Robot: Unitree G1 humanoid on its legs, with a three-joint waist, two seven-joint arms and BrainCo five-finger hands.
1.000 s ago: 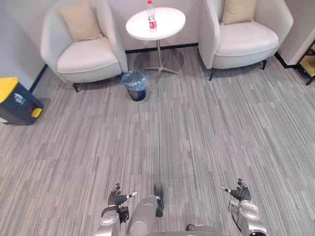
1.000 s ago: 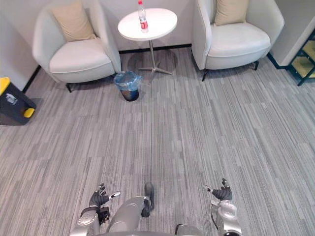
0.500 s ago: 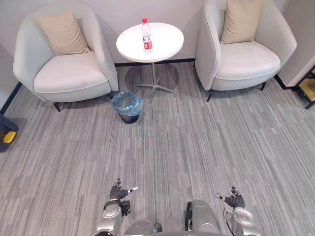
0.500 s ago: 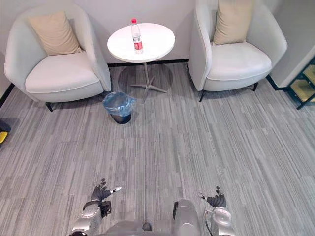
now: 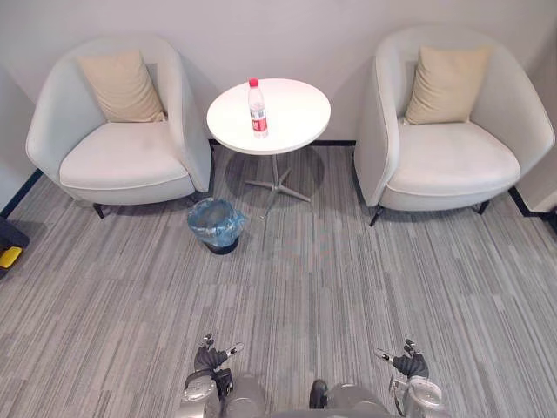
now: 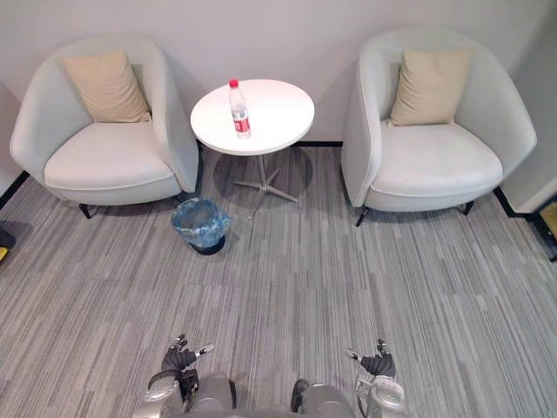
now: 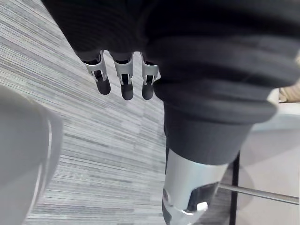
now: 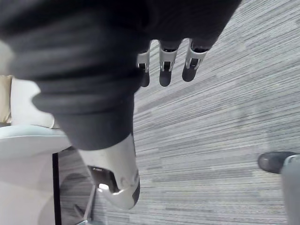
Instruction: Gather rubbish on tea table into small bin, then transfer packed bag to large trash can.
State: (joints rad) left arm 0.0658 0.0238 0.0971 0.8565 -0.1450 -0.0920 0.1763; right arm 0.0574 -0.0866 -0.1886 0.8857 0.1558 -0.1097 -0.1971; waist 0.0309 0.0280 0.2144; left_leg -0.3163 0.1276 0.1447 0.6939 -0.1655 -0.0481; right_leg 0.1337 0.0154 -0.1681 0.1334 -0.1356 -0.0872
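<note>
A clear plastic bottle (image 5: 258, 110) with a red cap and red label stands upright on the round white tea table (image 5: 296, 109) between two armchairs. The small bin (image 5: 217, 224), lined with a blue bag, sits on the carpet by the table's foot, to its left. My left hand (image 5: 210, 357) and right hand (image 5: 406, 364) hang low at the near edge, far from the table. Both are open and hold nothing. In the wrist views the left fingers (image 7: 123, 77) and right fingers (image 8: 165, 65) are straight over bare carpet.
A pale armchair (image 5: 122, 144) with a beige cushion stands left of the table, and a matching armchair (image 5: 452, 148) stands right of it. A dark trash can (image 5: 9, 248) with a yellow part shows at the far left edge. Grey striped carpet lies between me and the table.
The whole picture has shifted as the camera moved. The table, chairs and bin now sit more central, and the dark trash can has slid to the left edge. Both hands stay open and low.
</note>
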